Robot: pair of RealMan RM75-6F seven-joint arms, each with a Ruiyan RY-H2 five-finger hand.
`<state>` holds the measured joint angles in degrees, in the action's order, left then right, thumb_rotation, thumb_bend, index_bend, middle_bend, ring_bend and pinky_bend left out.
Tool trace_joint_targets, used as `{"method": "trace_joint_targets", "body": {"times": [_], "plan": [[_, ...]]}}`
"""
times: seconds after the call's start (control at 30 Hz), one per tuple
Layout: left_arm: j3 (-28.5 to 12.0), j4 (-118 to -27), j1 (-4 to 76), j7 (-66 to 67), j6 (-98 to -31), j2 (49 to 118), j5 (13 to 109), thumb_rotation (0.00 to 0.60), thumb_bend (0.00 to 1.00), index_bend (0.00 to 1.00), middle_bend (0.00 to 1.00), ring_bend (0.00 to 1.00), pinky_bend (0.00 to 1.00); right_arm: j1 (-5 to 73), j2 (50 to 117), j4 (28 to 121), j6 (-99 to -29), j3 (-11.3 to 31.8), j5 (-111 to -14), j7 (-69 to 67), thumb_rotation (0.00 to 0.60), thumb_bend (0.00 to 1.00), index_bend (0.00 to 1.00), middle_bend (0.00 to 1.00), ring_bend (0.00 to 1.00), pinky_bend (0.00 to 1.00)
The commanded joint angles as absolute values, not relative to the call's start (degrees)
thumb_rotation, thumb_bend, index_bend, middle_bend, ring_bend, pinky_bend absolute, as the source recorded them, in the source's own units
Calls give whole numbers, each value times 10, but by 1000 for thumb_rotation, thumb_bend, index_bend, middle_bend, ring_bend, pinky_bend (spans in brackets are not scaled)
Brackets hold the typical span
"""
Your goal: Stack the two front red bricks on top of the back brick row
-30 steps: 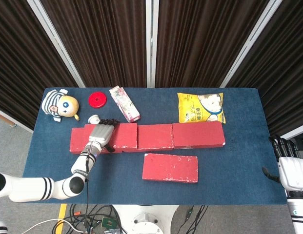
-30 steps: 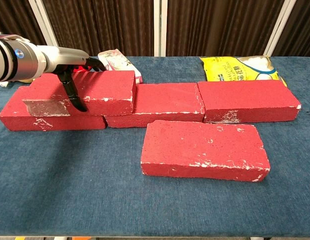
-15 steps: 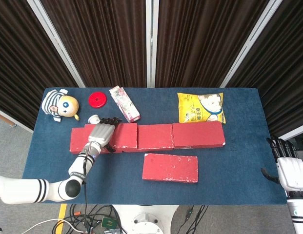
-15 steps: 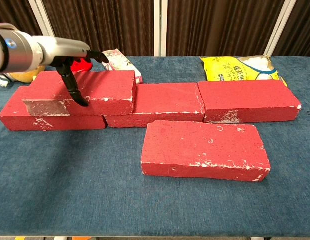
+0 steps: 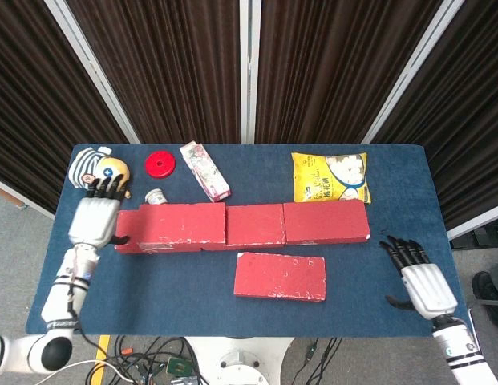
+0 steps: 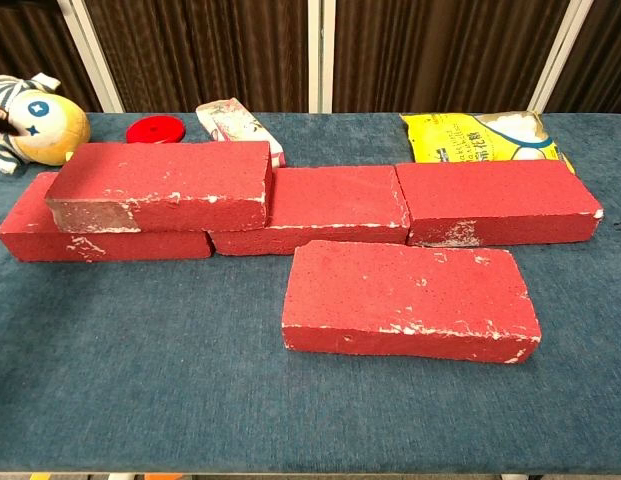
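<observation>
Red front brick (image 6: pixel 410 300), yellow snack bag (image 5: pixel 329 177), lettering unreadable

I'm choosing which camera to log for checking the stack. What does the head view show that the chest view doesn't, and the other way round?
Only the head view shows the left hand, open beside the row's left end, the right hand, open near the table's right edge, and a small white object behind the row.

Only the chest view shows from the side that the stacked brick sits raised on the back row.

Both show the front brick flat on the table, the red disc, plush toy, pink carton and yellow bag.
</observation>
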<state>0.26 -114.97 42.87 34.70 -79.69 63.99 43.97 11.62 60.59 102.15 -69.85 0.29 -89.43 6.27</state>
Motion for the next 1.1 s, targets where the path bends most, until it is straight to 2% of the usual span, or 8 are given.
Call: {"method": "trace_joint_targets", "body": {"times": [0.03,0.2,0.4,0.67,1.1], "plan": [[50,-1155,348,303,-837,602,497,600,0,29,0,0,0,158,623,1070,-633,1,-881,125,600,1,0,0,0,0],[76,-1097,273,194,-874,599,609,600,0,29,0,0,0,202,672,1093,-566,17,-817,197,600,0,0,0,0,0],[93,-1034,200,139,-919,629,687,600,0,5,0,0,0,240,746,1074,-535,33,-738,274,600,0,0,0,0,0],[98,-1017,163,97,-886,607,707,600,0,0,0,0,0,277,798,1058,-518,38,-663,317,600,0,0,0,0,0],[73,-993,120,56,-872,603,740,600,0,0,0,0,0,316,844,1024,-517,45,-576,320,600,0,0,0,0,0]]}}
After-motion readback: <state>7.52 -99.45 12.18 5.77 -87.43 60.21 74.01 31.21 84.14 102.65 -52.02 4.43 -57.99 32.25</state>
